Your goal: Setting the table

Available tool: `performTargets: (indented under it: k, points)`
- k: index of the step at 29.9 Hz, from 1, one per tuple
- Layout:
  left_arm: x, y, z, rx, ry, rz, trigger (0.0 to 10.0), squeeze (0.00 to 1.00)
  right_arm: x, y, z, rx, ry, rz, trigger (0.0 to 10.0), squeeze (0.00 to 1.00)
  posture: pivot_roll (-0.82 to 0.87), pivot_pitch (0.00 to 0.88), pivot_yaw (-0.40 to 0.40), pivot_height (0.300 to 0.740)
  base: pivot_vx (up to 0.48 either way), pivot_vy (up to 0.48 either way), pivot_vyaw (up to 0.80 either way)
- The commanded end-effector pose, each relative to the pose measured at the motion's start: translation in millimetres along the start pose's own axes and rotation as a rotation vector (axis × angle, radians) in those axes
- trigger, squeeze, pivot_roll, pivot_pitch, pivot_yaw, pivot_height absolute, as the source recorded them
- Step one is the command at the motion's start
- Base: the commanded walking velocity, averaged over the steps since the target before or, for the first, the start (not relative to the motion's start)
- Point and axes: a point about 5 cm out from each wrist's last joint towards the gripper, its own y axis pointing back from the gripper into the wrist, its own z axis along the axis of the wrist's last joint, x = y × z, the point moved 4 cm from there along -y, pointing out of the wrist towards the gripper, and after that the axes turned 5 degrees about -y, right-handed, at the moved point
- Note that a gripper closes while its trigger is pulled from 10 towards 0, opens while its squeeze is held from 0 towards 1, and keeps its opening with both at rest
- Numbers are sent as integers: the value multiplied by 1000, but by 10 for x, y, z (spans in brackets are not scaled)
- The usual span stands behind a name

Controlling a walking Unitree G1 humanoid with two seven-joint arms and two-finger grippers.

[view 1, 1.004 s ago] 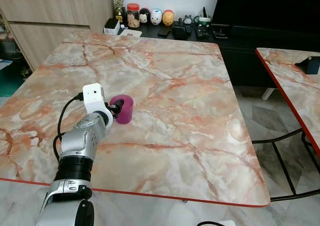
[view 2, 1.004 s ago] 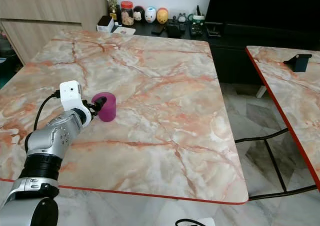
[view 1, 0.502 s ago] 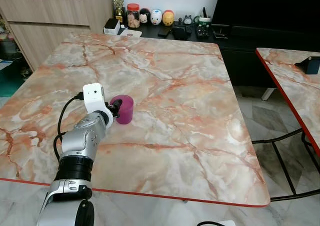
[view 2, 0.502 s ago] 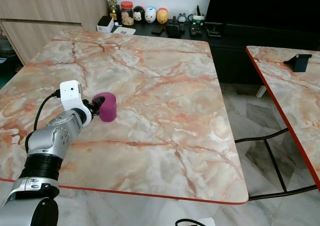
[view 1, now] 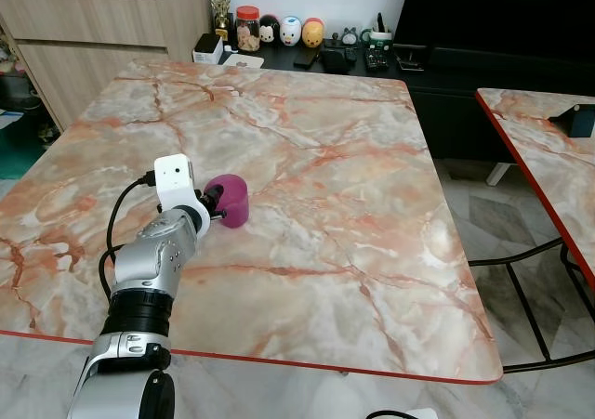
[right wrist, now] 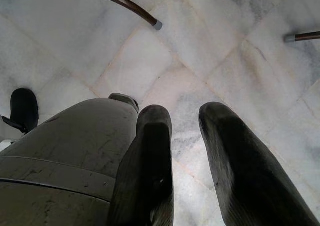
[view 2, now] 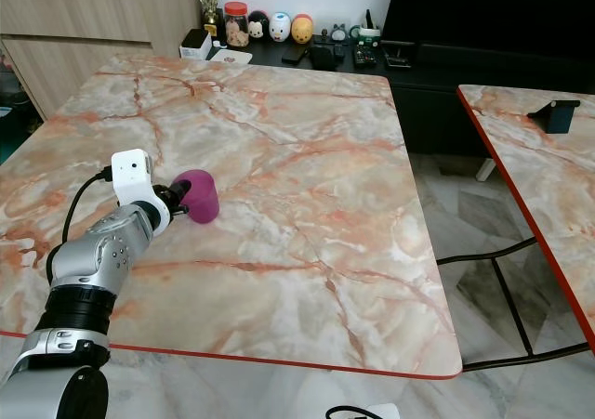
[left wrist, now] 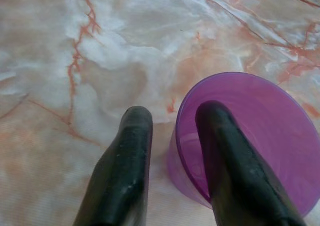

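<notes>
One purple cup (view 1: 231,201) stands on the marble table (view 1: 353,205), toward the robot's left side and a little in from the near edge. It looks tilted, its top leaning toward the arm. The left gripper (left wrist: 172,123) is at the cup's rim — one black finger (left wrist: 227,161) reaches down inside the cup, the other (left wrist: 127,156) sits outside with a gap to the wall, so the two are open around the cup's side. From the head views the silver left arm (view 1: 153,270) stretches over the table's near edge with its white wrist block just beside the cup.

At the far side of the table a dark shelf (view 1: 316,61) carries a jar with a red lid (view 1: 247,27) and a row of small round figurines (view 1: 290,31). A second marble table (view 1: 548,150) with the same red edging stands well apart on the robot's right.

The right gripper (right wrist: 182,136) hangs low over the pale tiled floor (right wrist: 225,50) — its fingers are spread apart with nothing between them, next to the robot's grey leg (right wrist: 75,141).
</notes>
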Motion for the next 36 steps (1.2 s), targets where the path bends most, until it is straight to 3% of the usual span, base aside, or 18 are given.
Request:
performTargets:
  k: [1, 17, 31, 32, 33, 35, 36]
  points:
    - [-4, -9, -22, 12, -20, 2, 0, 0, -29, 3, -19, 11, -1, -7, 10000, 0, 78, 0, -75, 740, 0, 0, 0]
    - [-35, 1, -31, 6, -23, -2, 0, 0, -36, 7, -33, 14, 5, -8, 10000, 0, 75, 0, -76, 740, 0, 0, 0]
    - [-79, 63, 36, -101, -26, -17, 0, 0, -41, 8, -34, 13, -1, -12, 10000, 0, 74, 0, -76, 740, 0, 0, 0]
    - [-78, 89, 74, -147, -59, -9, 4667, 0, -41, 8, -33, 12, -1, -12, 10000, 0, 74, 0, -76, 740, 0, 0, 0]
    - [-90, 122, 112, -194, -63, -13, 10000, 0, -42, 8, -31, 11, -2, -14, 10000, 0, 70, 0, -74, 740, 0, 0, 0]
    - [-94, 205, 193, -290, -44, -13, 10000, 0, -47, 10, -31, 7, -11, -21, 10000, 0, 68, 0, -72, 740, 0, 0, 0]
    - [-94, 205, 193, -290, -44, -13, 10000, 0, -47, 10, -31, 7, -11, -21, 10000, 0, 68, 0, -72, 740, 0, 0, 0]
